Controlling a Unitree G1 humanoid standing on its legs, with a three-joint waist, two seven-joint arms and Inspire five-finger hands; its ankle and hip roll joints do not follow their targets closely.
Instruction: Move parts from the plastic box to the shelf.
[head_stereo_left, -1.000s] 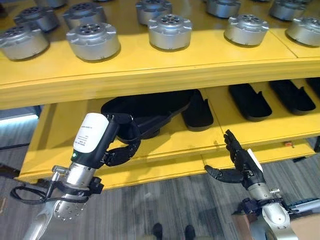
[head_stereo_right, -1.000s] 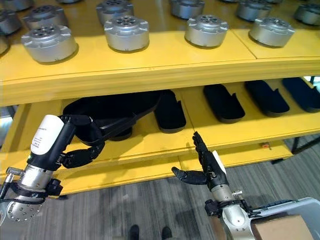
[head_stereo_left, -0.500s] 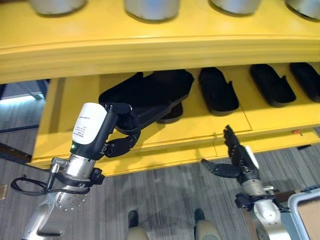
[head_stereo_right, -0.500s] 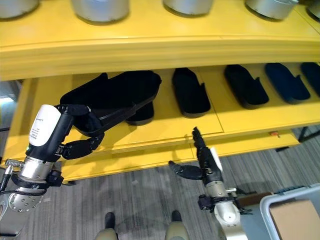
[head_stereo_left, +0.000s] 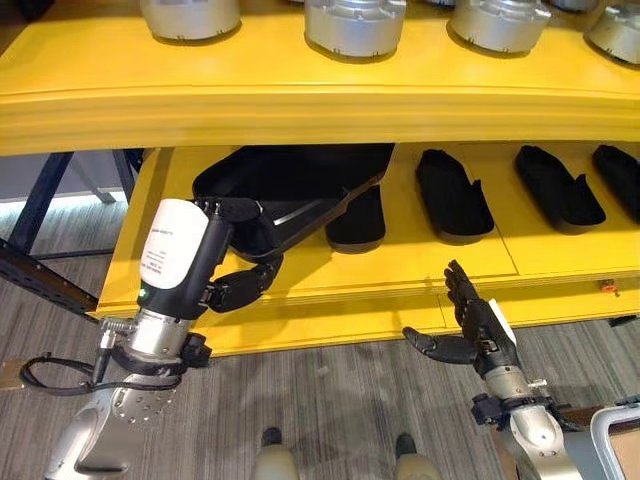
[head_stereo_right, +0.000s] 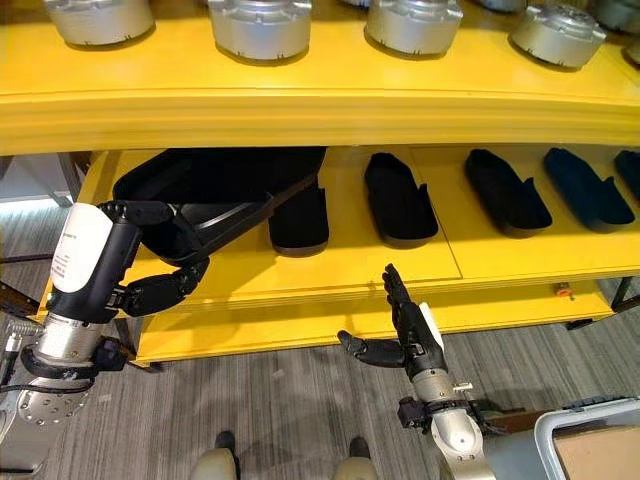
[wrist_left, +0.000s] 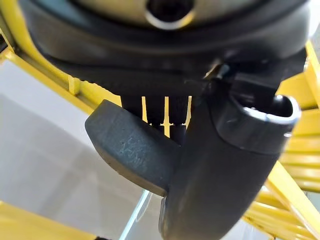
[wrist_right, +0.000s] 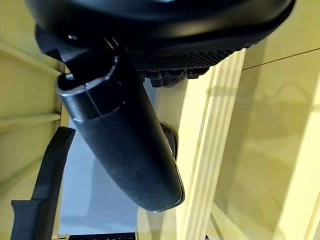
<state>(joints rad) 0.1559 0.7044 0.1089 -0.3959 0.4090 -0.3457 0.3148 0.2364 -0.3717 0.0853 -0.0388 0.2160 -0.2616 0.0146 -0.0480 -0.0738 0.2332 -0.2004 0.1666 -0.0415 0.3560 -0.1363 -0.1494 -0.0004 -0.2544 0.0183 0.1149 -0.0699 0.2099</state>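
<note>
Black plastic makes up the big part (head_stereo_left: 290, 190) we are carrying, a long shell shaped like a tray. It sits left of the middle of the left eye view, tilted, with its far end already over the lower shelf (head_stereo_left: 400, 262) and held in the air above a smaller black part (head_stereo_left: 356, 216) that lies there. Our left hand (head_stereo_left: 235, 255) grips the near, lower-left end of the big part, with fingers on top of its rim and more fingers curled below it, so this hand is clamped on the part. We think we are at the step of putting the part on the shelf. We think the next move is to push it further in, lay it flat on the yellow board, and then let go. It may need to go beside the smaller part and not on top of it, or it could rock. More black parts (head_stereo_left: 452, 193) lie in a row along the lower shelf toward the right of the frame. Round silver parts (head_stereo_left: 355, 22) stand on the upper shelf (head_stereo_left: 300, 100) at the top of the frame. Our right hand (head_stereo_left: 478, 328) is at the lower right, in front of the shelf edge, well apart from the big part. Its fingers are straight and spread, and it holds nothing.
</note>
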